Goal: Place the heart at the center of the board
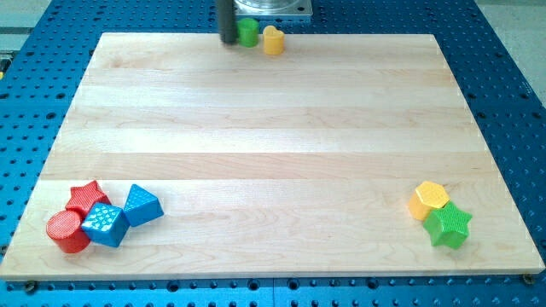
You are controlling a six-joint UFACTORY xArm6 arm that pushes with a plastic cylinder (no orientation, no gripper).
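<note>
A yellow heart block (273, 40) sits at the view's top edge of the wooden board (273, 128), just right of centre. A green round block (248, 32) lies touching or almost touching its left side. My tip (229, 40) stands at the top edge, right against the green block's left side, so the green block lies between my tip and the heart.
At the bottom left lie a red star (87, 196), a red cylinder (66, 232) and two blue blocks (106, 224) (142, 205) in a cluster. At the bottom right a yellow hexagon (428, 199) touches a green star (449, 226). Blue perforated table surrounds the board.
</note>
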